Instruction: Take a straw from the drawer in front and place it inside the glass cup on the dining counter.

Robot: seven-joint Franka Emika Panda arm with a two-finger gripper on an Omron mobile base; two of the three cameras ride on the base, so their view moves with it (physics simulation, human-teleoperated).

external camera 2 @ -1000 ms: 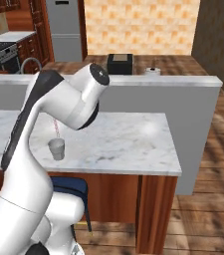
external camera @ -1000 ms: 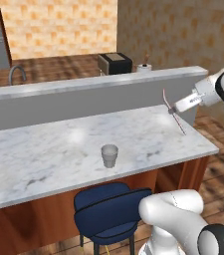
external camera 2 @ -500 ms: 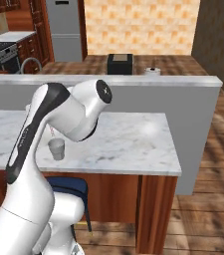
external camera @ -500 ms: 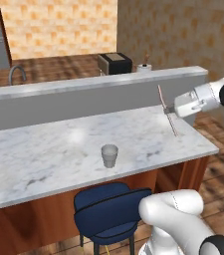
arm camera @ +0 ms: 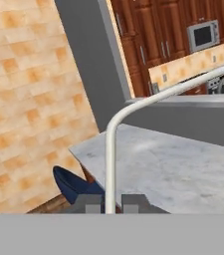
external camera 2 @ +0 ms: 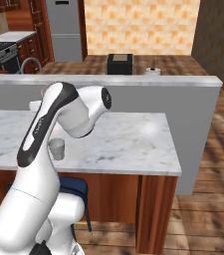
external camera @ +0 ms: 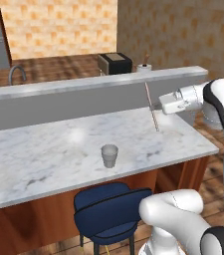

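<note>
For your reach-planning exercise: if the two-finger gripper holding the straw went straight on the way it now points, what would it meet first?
The gripper points leftward, roughly level above the white marble dining counter. Its path looks free, passing higher than the small clear glass cup, though depth is uncertain. The thin pinkish straw hangs crosswise.

Thin pinkish-red and white drinking straw (external camera: 151, 107): near upright, slightly tilted, raised above the right part of the long white grey-veined marble dining counter (external camera: 44, 154), in front of its raised grey ledge. In the hand view the straw (arm camera: 109, 164) looks pale and bent, rising from between the finger tips.

Small clear greyish glass tumbler (external camera: 109, 156): upright near the counter's front edge, well left of the straw. Also seen past the arm (external camera 2: 57, 149).
</note>
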